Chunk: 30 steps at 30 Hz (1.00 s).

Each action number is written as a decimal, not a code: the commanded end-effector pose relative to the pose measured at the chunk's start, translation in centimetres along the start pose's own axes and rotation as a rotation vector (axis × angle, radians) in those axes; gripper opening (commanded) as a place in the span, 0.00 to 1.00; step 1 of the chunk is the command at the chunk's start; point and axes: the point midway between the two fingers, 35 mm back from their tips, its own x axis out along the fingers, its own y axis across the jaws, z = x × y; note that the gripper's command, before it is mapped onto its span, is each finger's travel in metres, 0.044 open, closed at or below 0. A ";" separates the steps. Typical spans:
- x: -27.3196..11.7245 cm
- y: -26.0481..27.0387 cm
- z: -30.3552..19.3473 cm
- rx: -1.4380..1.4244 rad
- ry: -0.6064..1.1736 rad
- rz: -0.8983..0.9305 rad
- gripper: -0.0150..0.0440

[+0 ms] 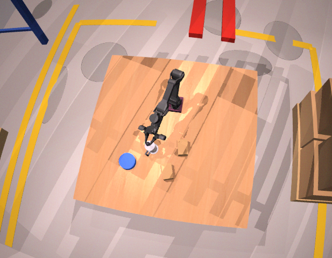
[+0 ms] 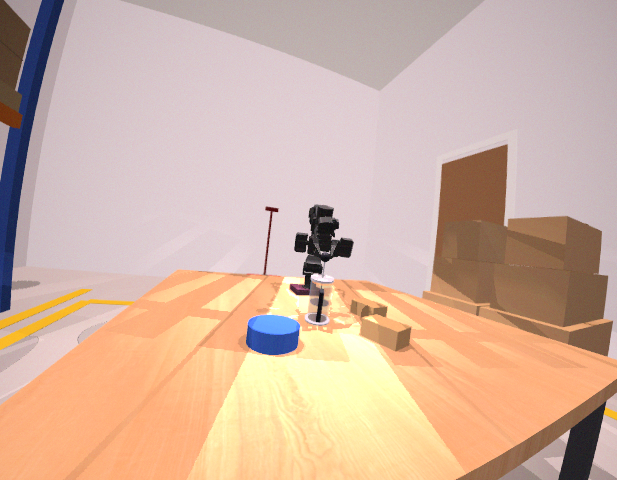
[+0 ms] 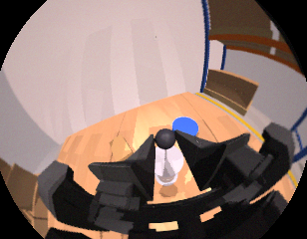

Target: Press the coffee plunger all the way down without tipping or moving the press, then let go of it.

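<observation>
The coffee press [image 1: 151, 146] [image 2: 326, 292] [image 3: 172, 160] stands upright on the wooden table, clear-walled with a white lid and a black side handle. My gripper [image 1: 147, 142] [image 2: 325, 255] [image 3: 164, 134] is shut on the round black plunger knob [image 1: 147, 143] [image 2: 325, 257] [image 3: 165, 139] above the lid. A short length of thin rod [image 2: 323, 268] shows between knob and lid in the exterior view. A dark disc shows inside the glass, about halfway up. The fingers are clear of the lid.
A blue round disc [image 1: 127, 160] [image 2: 272, 334] [image 3: 185, 126] lies close to the press, on its handle side. Two tan blocks [image 1: 183, 147] [image 1: 168, 172] [image 2: 385, 331] lie on the other side. The arm's base is behind the press.
</observation>
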 end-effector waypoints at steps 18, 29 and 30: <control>1.5 0.0 -2.9 0.004 0.096 0.001 0.45; 1.7 0.0 -2.7 0.004 0.096 0.001 0.45; 1.7 0.0 -2.7 0.004 0.096 0.001 0.45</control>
